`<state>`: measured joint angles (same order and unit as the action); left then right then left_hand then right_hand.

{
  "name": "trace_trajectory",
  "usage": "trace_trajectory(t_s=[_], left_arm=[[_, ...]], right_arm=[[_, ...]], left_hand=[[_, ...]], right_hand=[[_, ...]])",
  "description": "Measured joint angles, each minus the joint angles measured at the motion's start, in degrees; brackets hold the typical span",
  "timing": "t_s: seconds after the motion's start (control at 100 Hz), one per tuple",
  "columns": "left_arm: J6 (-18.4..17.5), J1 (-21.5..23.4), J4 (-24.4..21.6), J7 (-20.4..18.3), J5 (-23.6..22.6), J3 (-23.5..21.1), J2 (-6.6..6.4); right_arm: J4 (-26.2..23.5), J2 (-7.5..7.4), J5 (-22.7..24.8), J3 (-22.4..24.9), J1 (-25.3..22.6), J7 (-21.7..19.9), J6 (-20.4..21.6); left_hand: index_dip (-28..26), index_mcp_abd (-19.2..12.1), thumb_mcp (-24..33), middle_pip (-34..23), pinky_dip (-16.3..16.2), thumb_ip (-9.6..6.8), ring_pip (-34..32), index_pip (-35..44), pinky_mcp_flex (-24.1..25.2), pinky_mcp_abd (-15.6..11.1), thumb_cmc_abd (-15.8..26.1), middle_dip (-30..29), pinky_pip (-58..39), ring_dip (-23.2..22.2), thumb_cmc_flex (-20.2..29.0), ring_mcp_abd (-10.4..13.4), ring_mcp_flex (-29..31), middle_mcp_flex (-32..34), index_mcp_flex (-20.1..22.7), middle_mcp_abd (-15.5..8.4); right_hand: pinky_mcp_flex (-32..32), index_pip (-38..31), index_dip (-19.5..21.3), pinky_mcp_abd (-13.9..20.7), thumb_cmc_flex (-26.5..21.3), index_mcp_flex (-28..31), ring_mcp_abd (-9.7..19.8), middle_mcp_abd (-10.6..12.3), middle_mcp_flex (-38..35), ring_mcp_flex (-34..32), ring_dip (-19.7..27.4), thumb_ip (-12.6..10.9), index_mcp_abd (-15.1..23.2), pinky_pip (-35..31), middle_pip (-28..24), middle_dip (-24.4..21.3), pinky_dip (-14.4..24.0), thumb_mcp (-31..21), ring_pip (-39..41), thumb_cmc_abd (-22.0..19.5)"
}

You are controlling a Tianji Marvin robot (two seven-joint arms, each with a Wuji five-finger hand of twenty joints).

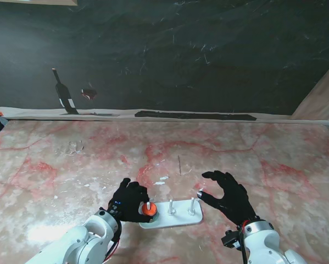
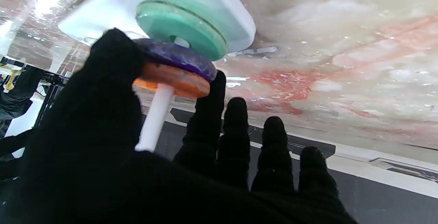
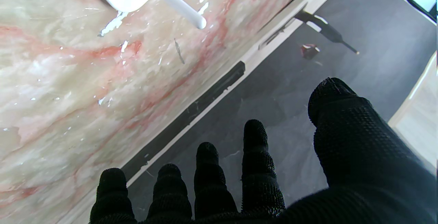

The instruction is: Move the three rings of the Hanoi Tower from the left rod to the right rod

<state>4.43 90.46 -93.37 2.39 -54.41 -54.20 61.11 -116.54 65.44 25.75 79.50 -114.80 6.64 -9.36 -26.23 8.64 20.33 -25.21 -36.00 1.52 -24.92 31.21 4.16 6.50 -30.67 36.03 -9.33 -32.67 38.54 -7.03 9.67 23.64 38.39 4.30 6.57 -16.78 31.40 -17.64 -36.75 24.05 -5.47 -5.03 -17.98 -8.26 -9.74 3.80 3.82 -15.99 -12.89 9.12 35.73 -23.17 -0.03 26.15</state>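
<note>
- Orange ring (image 2: pixel 171 80) sits topmost on the left rod (image 2: pixel 154 117), lower centre-left of the stand view, with the purple ring (image 2: pixel 178 57) under it and the green ring (image 2: pixel 178 25) lowest, against the white base (image 1: pixel 172 220).
- All three rings are on the left rod; the middle rod (image 1: pixel 171 207) and right rod (image 1: pixel 191 205) stand bare, so by my reading the task has barely begun.
- Left hand (image 1: pixel 129 200) is wrapped round the stack: in the left wrist view the thumb presses one side and a finger (image 2: pixel 209 114) touches the opposite edge, about where orange meets purple. Fingers clamped on the orange ring, I'd say, though the purple ring looks tilted and may be caught too.
- Right hand (image 1: pixel 229 195) hovers in the lower right of the stand view, just beside the base's right end, fingers apart and holding nothing.
- Doing this step well: pinch only the orange rim, keep the contact off the purple edge, and draw straight along the rod so the hole doesn't bind.
- Risk as I judge it: a slanted pull drags the purple ring along or tips the light base off the counter (image 1: pixel 274 159); the free right hand could steady that end.
</note>
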Motion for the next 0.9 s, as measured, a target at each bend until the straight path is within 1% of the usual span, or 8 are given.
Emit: trace_trajectory(t_s=[0.16, 0.17, 0.2, 0.21, 0.36, 0.39, 0.61, 0.9], left_arm=[[0.1, 0.66, -1.2, -0.81, -0.42, -0.5, -0.02], [0.1, 0.68, -1.24, -0.84, -0.42, -0.5, -0.02], [0.1, 0.71, -1.31, -0.91, -0.42, -0.51, -0.02], [0.1, 0.72, -1.32, -0.93, -0.42, -0.51, -0.03], [0.09, 0.76, -1.35, -0.84, -0.34, -0.51, -0.03], [0.09, 0.77, -1.35, -0.81, -0.32, -0.51, -0.02], [0.1, 0.79, -1.37, -0.83, -0.32, -0.5, -0.02], [0.39, 0.76, -1.38, -0.94, -1.2, -0.38, -0.05]], right_arm=[[0.0, 0.0, -0.13, 0.01, 0.08, -0.4, -0.02], [0.0, 0.0, -0.13, 0.01, 0.08, -0.41, -0.02], [0.0, 0.0, -0.13, 0.02, 0.09, -0.43, -0.01], [0.0, 0.0, -0.13, 0.02, 0.1, -0.43, -0.01], [0.03, 0.0, -0.33, 0.04, 0.12, -0.43, 0.01], [0.03, 0.0, -0.36, 0.04, 0.12, -0.43, 0.01], [0.03, 0.0, -0.63, 0.06, 0.16, -0.56, -0.02], [0.03, 0.0, -0.69, 0.06, 0.17, -0.49, 0.03]], left_hand=[[-0.14, 0.0, -0.01, 0.0, 0.0, 0.0, 0.0, 0.7, 0.0, -0.01, 0.0, -0.09, 0.5, 0.0, -0.64, 0.0, -0.02, -0.01, -0.02, 0.0], [-0.15, 0.0, -0.01, 0.0, 0.05, 0.58, 0.0, 0.7, 0.0, -0.01, 0.0, -0.09, 0.64, 0.0, -0.65, 0.0, -0.02, -0.01, -0.02, 0.0], [-0.32, -0.01, -0.01, 0.0, 0.5, 0.87, 0.0, 1.04, 0.0, -0.01, 0.0, -0.1, 0.73, 0.0, -0.68, 0.0, -0.02, -0.02, -0.02, 0.0], [-0.44, -0.02, -0.01, 0.0, 0.58, 1.47, 0.0, 1.2, 0.0, -0.01, 0.0, -0.1, 0.74, 0.0, -0.71, 0.0, -0.02, -0.02, -0.02, 0.0], [-0.81, -0.95, -0.51, 0.0, 0.71, 1.9, 0.0, 2.12, -0.02, -0.02, 0.34, -0.1, 0.76, 0.0, -1.94, 0.0, -0.03, -0.02, -0.02, 0.0], [-0.82, -0.96, -0.51, 0.0, 0.76, 2.49, 0.0, 2.12, -0.02, -0.02, 0.34, -0.1, 0.76, 0.0, -1.97, 0.0, -0.03, -0.02, -0.02, 0.0], [-0.87, -1.41, -0.62, 0.0, 1.1, 2.5, 0.0, 2.17, -0.02, -0.03, 1.62, -0.1, 0.77, 0.0, -4.01, 0.0, -0.03, -0.02, -0.02, 0.0], [-1.23, -1.31, -0.68, 0.0, 1.56, 2.91, 0.0, 2.18, -0.03, -0.04, 1.6, -0.1, 0.78, 0.0, -2.04, 0.0, -0.03, -0.02, 0.0, 0.0]], right_hand=[[0.0, 0.01, 0.0, 0.0, 0.0, 0.0, -0.23, -0.02, 0.0, 0.0, 0.0, 0.0, 0.0, 0.0, -0.04, 0.0, 0.0, 0.0, 0.0, 0.25], [0.0, 0.01, 0.0, 0.0, 0.0, 0.0, -0.53, -0.02, 0.0, 0.0, 0.0, 0.0, 0.0, 0.0, -0.05, 0.0, 0.0, 0.0, 0.0, 0.25], [0.0, 0.01, 0.0, 0.0, 0.0, 0.0, -0.6, -0.02, 0.0, 0.0, 0.0, 0.0, 0.0, 0.0, -0.08, 0.0, 0.0, 0.0, 0.0, 0.26], [0.0, 0.01, 0.0, 0.0, 0.0, 0.0, -0.6, -0.03, 0.0, 0.0, 0.0, 0.0, 0.0, 0.0, -0.08, 0.0, 0.0, 0.0, 0.0, 0.26], [0.0, 0.02, 0.0, 0.0, 0.0, 0.0, -0.61, -0.05, 0.0, 0.0, 0.0, 0.0, 0.0, 0.0, -0.09, 0.0, 0.0, 0.0, 0.0, 0.27], [0.0, 0.02, 0.0, 0.0, 0.0, 0.0, -0.62, -0.06, 0.0, 0.0, 0.0, 0.0, 0.0, 0.0, -0.1, 0.0, 0.0, 0.0, 0.0, 0.27], [0.0, 0.02, 0.0, 0.0, 0.0, 0.0, -0.63, -0.51, 0.0, 0.0, 0.0, 0.0, 0.0, -0.01, -0.1, 0.0, 0.0, 0.0, 0.0, 0.28], [0.0, 0.12, -0.01, 0.0, 0.0, -1.0, -0.64, -0.54, 0.0, 0.0, 0.0, 0.0, -0.01, -0.37, -0.11, 0.0, 0.0, 0.0, 0.0, 0.28]])
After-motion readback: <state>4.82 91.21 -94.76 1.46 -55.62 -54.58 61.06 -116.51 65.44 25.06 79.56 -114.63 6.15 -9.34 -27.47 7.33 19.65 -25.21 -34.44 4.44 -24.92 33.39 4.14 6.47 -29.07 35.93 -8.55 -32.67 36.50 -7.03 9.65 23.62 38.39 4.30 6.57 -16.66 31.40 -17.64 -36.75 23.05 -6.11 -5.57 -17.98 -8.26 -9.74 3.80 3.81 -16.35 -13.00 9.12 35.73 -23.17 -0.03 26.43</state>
